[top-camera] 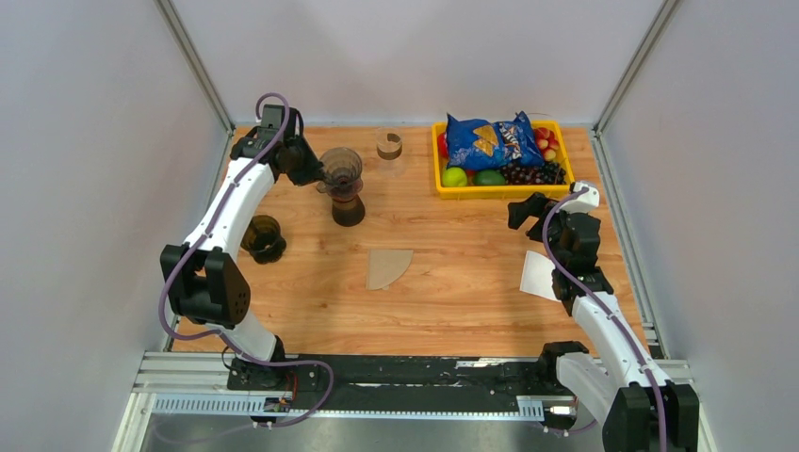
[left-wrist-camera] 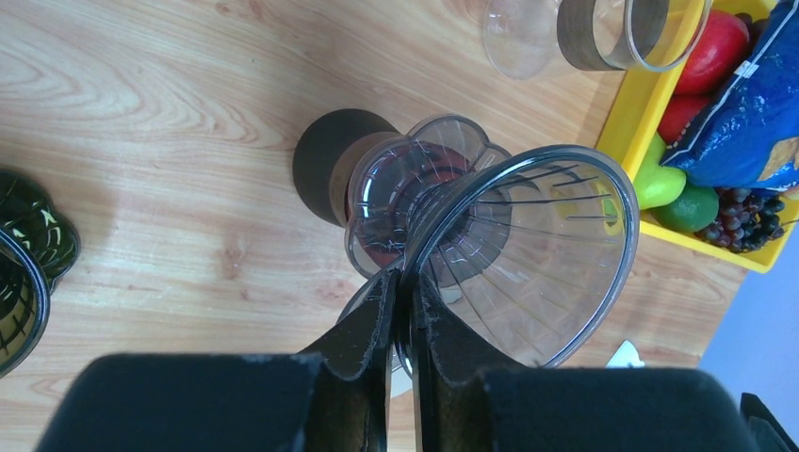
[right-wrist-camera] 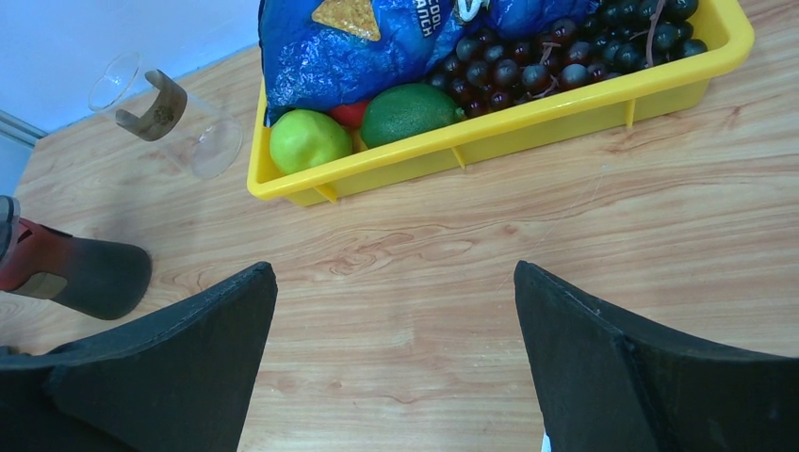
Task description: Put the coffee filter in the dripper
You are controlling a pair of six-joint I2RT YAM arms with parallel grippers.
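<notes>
A brown paper coffee filter (top-camera: 387, 267) lies flat in the middle of the table. A clear smoky dripper (top-camera: 340, 167) sits on a dark stand (top-camera: 348, 211) at the back left. My left gripper (top-camera: 316, 172) is shut on the dripper's rim (left-wrist-camera: 411, 275), one finger inside and one outside; the cone (left-wrist-camera: 528, 250) looks empty. My right gripper (top-camera: 524, 209) is open and empty over bare wood at the right, its fingers (right-wrist-camera: 203, 348) wide apart. A white filter (top-camera: 539, 276) lies by the right arm.
A yellow tray (top-camera: 439, 177) with a chip bag, limes and grapes stands at the back right. A clear glass with a brown band (top-camera: 389, 145) stands behind the dripper. A dark dripper-like cup (top-camera: 263, 236) sits at the left.
</notes>
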